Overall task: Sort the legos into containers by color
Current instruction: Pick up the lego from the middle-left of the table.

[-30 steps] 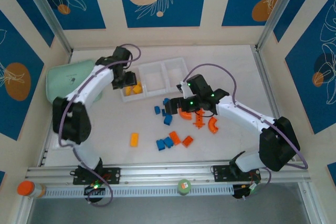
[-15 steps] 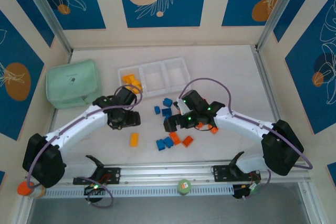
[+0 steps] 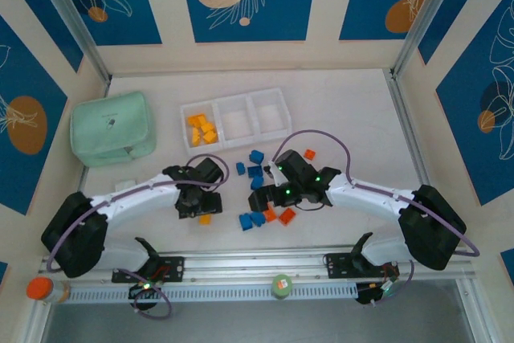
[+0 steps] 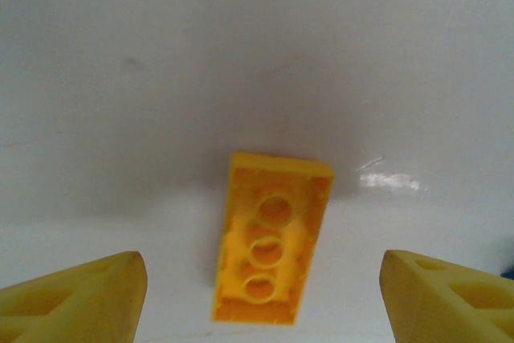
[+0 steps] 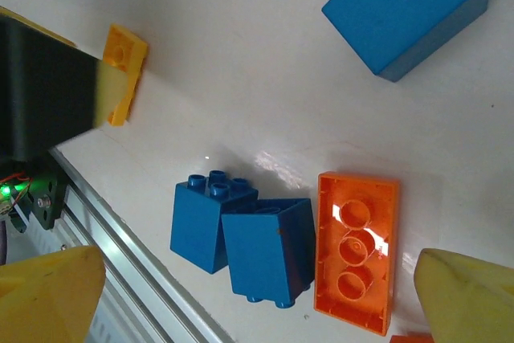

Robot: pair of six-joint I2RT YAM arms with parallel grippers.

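Observation:
My left gripper (image 4: 265, 304) hangs open over an upside-down yellow-orange lego (image 4: 273, 251), its fingers (image 4: 80, 295) on either side and not touching it. From above, this lego (image 3: 205, 218) lies near the table's front by the left gripper (image 3: 201, 211). My right gripper (image 5: 257, 303) is open above two blue legos (image 5: 241, 238) and an upside-down red-orange lego (image 5: 355, 251). The containers (image 3: 235, 104) stand at the back, with several yellow-orange legos (image 3: 201, 130) in the left compartment. More blue legos (image 3: 254, 165) lie in the middle.
A mint-green pouch (image 3: 112, 128) lies at the back left. The metal rail (image 3: 257, 267) runs along the front edge, close to the blue legos. A lone red-orange lego (image 3: 309, 154) sits behind the right arm. A blue lego (image 5: 409, 10) lies farther off.
My left arm swung from the containers down to the yellow-orange lego at the front, its jaws widening. My right gripper moved forward, from the red-orange arches to the blue pair.

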